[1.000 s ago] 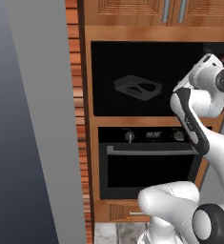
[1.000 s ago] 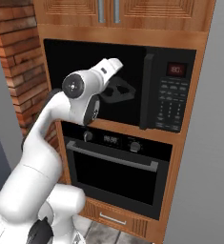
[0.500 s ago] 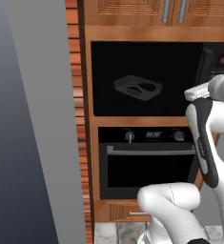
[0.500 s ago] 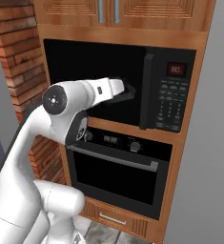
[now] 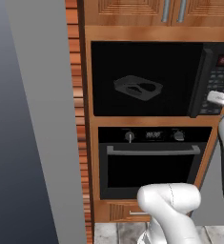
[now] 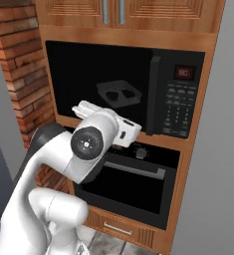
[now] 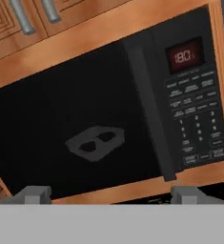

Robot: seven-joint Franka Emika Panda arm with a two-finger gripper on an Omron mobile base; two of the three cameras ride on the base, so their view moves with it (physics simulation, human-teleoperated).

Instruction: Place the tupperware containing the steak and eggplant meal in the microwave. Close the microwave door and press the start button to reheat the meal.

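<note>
1. Ahead of the gripper [image 7: 106, 194], behind the dark window of the microwave door [image 7: 80, 138]: the tupperware [image 7: 95, 143], sitting inside the microwave [image 6: 123, 92] and seen dimly through the glass.
2. Door appears shut flush, its vertical handle [image 7: 149, 109] just beyond the right fingertip [image 7: 187, 193].
3. Jaws spread wide, released, grasping nothing.
4. Steak and eggplant meal too dim to make out inside the tray.
5. Placing and closing judged done; step in hand looks like the approach to the start button.
6. Keypad [image 7: 197, 121] up and to the right of the hand, red display [image 7: 184, 56] above it, well apart from both fingertips.
7. Next move calls for shifting right and forward, lining one fingertip on the start key; which key cannot be told.
8. Below the hand: the oven [image 6: 133, 182], not part of the job.
</note>
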